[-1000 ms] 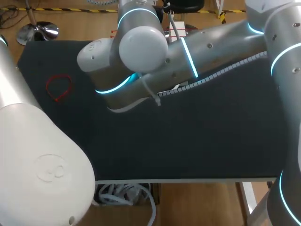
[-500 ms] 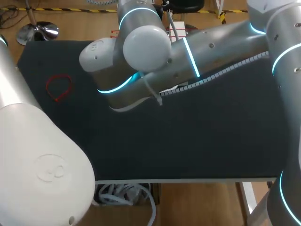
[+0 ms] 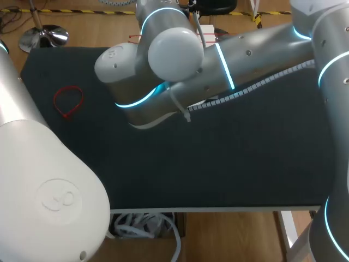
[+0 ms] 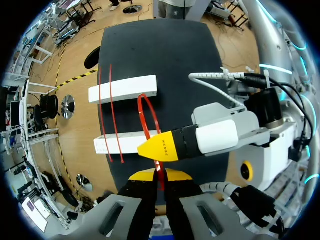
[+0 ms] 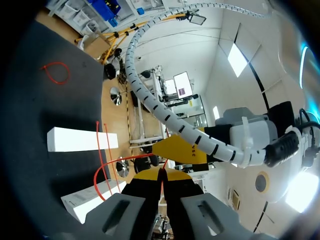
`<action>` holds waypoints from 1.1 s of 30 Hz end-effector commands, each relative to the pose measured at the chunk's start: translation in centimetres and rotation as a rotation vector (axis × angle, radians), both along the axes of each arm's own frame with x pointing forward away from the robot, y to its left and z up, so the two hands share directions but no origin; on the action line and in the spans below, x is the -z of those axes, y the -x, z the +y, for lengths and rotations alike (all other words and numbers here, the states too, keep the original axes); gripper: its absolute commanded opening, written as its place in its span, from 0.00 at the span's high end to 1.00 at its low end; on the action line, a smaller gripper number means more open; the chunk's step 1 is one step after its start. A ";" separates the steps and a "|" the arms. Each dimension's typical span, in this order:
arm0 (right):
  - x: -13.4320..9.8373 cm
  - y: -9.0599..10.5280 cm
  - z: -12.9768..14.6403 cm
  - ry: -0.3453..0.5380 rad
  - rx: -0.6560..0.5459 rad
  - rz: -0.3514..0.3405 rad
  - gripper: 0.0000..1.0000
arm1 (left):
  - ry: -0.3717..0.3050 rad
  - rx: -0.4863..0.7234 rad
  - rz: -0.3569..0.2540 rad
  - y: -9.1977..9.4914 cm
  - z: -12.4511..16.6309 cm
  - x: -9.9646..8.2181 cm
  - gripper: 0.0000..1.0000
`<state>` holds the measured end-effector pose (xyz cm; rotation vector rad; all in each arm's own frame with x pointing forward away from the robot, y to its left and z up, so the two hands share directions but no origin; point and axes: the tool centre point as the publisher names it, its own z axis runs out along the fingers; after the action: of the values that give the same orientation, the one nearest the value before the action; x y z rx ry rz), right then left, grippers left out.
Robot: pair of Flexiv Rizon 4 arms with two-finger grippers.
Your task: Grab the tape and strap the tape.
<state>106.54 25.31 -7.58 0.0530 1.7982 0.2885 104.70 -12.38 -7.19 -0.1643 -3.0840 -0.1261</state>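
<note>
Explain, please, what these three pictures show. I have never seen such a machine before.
These are two robot arms at a table with a dark mat. One picture looks down from above: the left arm enters at the left, the right arm from the right. The two round pictures come from wrist cameras, each looking along its own tool. The left tool and the right tool, both yellow-tipped, are closed on a red strap, seemingly the same one, near two white blocks. Two straight red ties lie across the blocks. A looped red tie lies apart on the mat.
</note>
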 end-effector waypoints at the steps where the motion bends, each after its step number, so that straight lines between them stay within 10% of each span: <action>1: -0.2 0.1 -0.3 -0.002 -0.013 0.006 1.00 | -0.005 0.000 0.002 0.0 -0.1 -0.1 1.00; 33: -0.5 0.6 0.5 -0.026 -0.109 0.003 1.00 | -0.005 0.000 0.002 0.0 -0.1 -0.1 1.00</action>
<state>105.96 25.94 -7.20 -0.0218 1.7984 0.3902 104.68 -12.47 -7.25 -0.1648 -3.0834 -0.1266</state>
